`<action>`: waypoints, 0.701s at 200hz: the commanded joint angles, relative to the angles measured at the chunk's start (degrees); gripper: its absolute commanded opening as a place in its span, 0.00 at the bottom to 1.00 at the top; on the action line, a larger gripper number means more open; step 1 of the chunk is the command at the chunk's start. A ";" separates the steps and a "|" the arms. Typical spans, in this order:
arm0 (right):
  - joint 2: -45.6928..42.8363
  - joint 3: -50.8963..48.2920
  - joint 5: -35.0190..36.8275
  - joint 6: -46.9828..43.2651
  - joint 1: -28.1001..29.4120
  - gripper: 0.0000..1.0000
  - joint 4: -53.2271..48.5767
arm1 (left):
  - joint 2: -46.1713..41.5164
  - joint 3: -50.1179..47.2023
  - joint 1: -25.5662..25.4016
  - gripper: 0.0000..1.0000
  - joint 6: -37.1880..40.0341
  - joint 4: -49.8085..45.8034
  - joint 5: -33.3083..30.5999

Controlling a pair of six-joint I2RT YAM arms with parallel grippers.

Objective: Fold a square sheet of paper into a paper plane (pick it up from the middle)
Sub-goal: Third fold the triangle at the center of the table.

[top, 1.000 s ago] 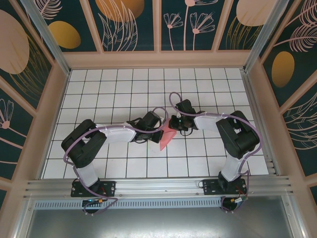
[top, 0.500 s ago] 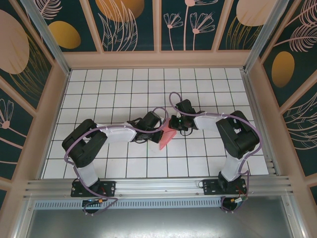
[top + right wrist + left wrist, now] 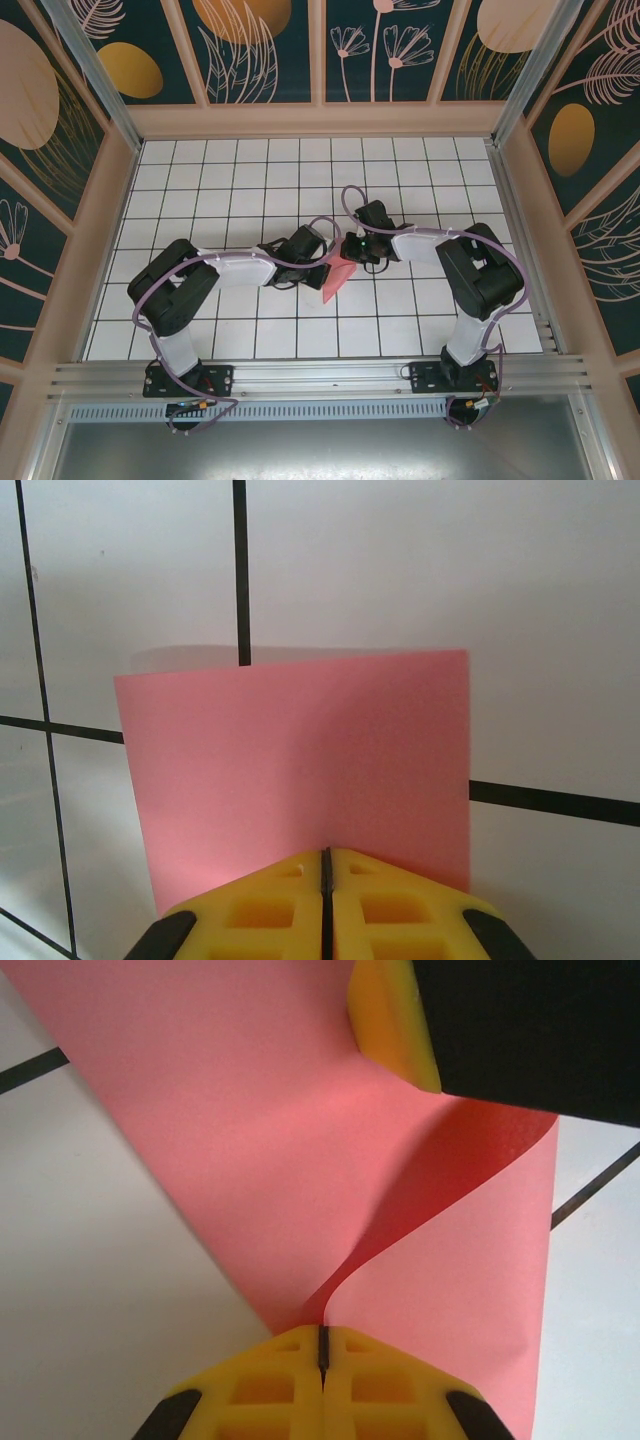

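Where the two arms meet near the middle of the white surface with black grid lines, the thin salmon pink-red square sheet of paper is pinched by the left gripper only. The sheet is partly folded. From the top view its lower part is seen as a narrow pink wedge pointing towards the near edge of the surface, while its upper part is hidden under the two grippers. The left gripper is brought in from the left and the right gripper from the right, and the two are set just beside each other over the paper.

From the left wrist, the left gripper is seen with its yellow fingers pressed together on the paper, one layer of which curls up and runs into the seam between them. At the top right of that view a yellow fingertip on the black body of the right gripper is seen against the same sheet.

From the right wrist, the right gripper is seen slightly open at the near edge of the paper. A flat rectangular panel of the sheet is spread ahead of the fingers, with grid tiles beyond it and a faint shadow cast along its far edge.
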 commanded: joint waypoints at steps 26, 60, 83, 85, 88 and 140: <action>0.35 0.52 2.38 -0.56 -0.28 0.12 -5.21 | 1.24 -1.93 -0.01 0.03 0.27 -0.99 -0.35; -12.18 -2.61 1.03 2.52 -2.75 0.14 -2.56 | 0.94 -2.37 -0.08 0.02 0.20 -0.55 0.01; -22.14 -10.65 -1.85 7.91 -3.28 0.15 3.53 | 0.93 -2.78 -0.08 0.02 0.25 -0.42 0.04; -22.98 -11.43 -2.49 8.44 -3.16 0.15 4.49 | 0.92 -2.87 -0.08 0.02 0.28 -0.38 0.02; -24.11 -12.74 -3.60 9.53 -3.11 0.15 5.83 | 0.92 -2.89 -0.07 0.02 0.29 -0.37 0.01; -28.41 -30.84 -6.36 27.04 9.97 0.06 29.63 | 0.71 -3.12 -0.08 0.02 0.44 -0.46 -0.26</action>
